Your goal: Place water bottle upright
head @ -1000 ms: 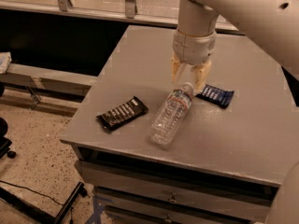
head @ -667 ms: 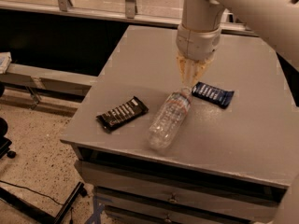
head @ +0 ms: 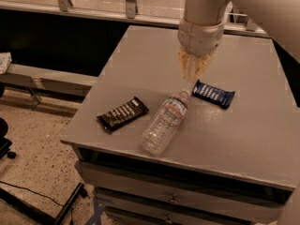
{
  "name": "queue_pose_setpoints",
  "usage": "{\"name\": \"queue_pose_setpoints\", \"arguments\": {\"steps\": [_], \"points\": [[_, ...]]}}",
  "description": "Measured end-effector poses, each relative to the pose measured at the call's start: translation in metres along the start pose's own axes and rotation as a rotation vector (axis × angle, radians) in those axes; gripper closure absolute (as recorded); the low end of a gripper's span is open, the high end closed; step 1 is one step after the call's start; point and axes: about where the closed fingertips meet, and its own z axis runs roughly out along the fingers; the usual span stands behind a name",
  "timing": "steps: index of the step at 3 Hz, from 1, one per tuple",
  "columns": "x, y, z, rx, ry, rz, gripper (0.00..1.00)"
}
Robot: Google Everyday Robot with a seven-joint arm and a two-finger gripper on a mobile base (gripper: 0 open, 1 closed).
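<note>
The water bottle [head: 165,122] lies on its side on the grey table [head: 243,125], a clear ribbed bottle with its white cap [head: 184,95] pointing to the back right and its base near the front edge. My gripper [head: 192,78] hangs point-down from the white arm, just behind and above the cap end, apart from the bottle. Its tan fingers [head: 189,64] taper together to a point, shut on nothing.
A black snack bar [head: 123,114] lies left of the bottle. A blue snack bar [head: 213,94] lies right of the cap, close under the gripper. The table drops off at the front and left edges, with drawers [head: 178,196] below. A low bench [head: 47,78] stands at the left.
The gripper has shifted slightly right and up, away from the bottle's cap, and its fingers look closer together. The bottle has shifted slightly to the front left; both bars have not moved.
</note>
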Motion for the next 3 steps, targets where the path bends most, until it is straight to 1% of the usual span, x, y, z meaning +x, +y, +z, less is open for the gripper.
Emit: {"name": "queue_pose_setpoints", "arguments": {"steps": [1, 3], "points": [[0.0006, 0.0021, -0.0031, 0.002, 0.002, 0.007, 0.82], [-0.0052, 0.0076, -0.0047, -0.003, -0.004, 0.025, 0.35]]}}
